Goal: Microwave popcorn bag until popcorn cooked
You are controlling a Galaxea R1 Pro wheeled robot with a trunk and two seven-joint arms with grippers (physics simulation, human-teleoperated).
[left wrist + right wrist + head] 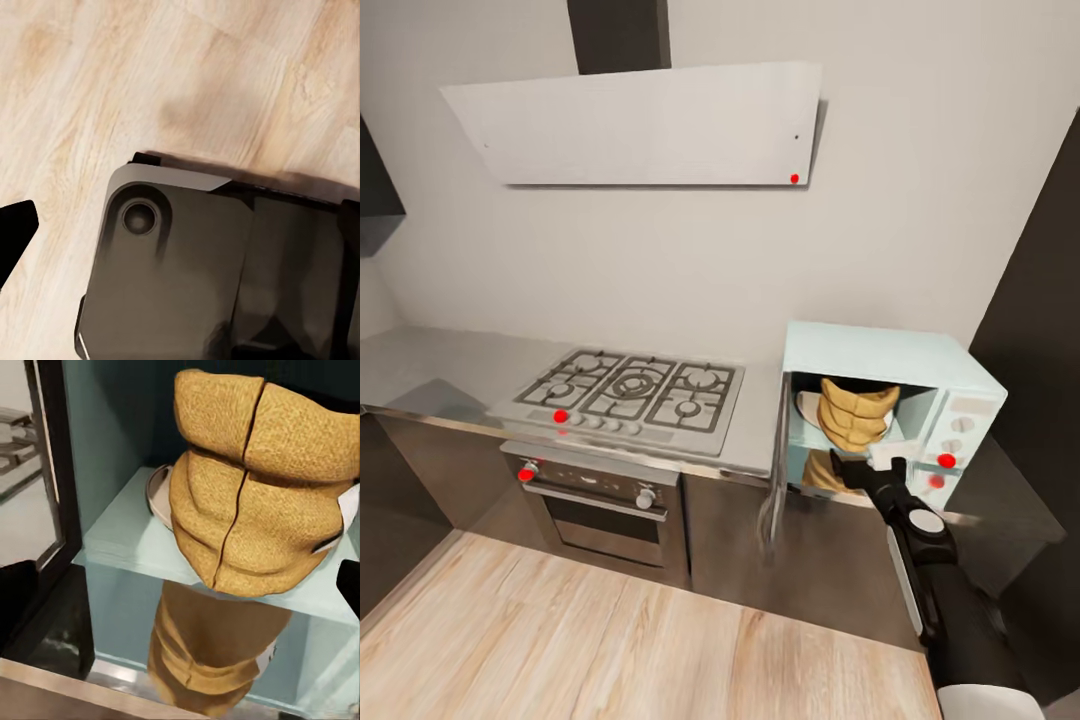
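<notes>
The pale blue microwave (890, 355) stands on the light grey countertop (430, 370) at the right, with its glass door (777, 470) swung open to the left. The tan popcorn bag (855, 410) sits upright inside the cavity on the turntable (157, 495), its rim rolled down; the popcorn is hidden. My right gripper (860, 462) is at the cavity mouth just in front of the bag (247, 487). It is open (181, 592), with its dark fingertips (15, 596) wide apart and off the cloth. My left gripper (180, 225) hangs over the wooden floor, one black fingertip (16, 229) showing.
A gas hob (630, 390) is set into the counter left of the microwave, over a dark built-in oven (605, 500), with a white hood (640, 125) on the wall above. A dark tall unit (1040, 300) stands close at the right. Under the left wrist is my dark base (187, 277).
</notes>
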